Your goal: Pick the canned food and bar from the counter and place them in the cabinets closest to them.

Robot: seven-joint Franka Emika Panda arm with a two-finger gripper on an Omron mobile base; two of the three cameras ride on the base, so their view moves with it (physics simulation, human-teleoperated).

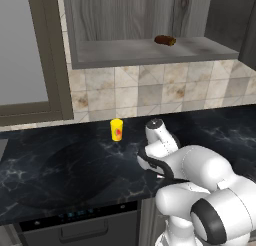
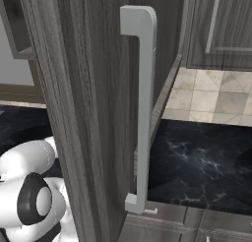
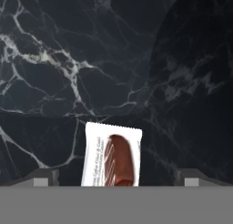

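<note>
The hand view looks straight down on black, white-veined marble counter (image 3: 113, 59), where the bar (image 3: 112, 155) lies flat: a white wrapper with a serrated top edge, printed with a brown bar and lines of small text. It sits between the two grey fingertips (image 3: 43, 177) of the gripper (image 3: 116, 180), which stand wide apart, one on each side and clear of the wrapper; nothing is held.

The left base view shows the wider scene: the white arm (image 1: 200, 190) folds low over the counter's front edge, hiding the bar and fingers. Behind it a small yellow can (image 1: 116, 129) with a red mark stands upright on the marble, near the tiled wall (image 1: 150, 90). Above the tiles the open cabinet (image 1: 125, 52) shows its grey wood-grain back and flat grey shelf, holding one small dark brown, glossy lump (image 1: 165, 40) toward the right; what it is cannot be told. A window (image 1: 22, 50) with a dark frame is at left.

The right base view is mostly blocked by an open wood-grain door (image 2: 83, 113) seen close up, with a long pale bar handle (image 2: 142, 113) running upright. Beyond it lie more marble and beige tiles.
</note>
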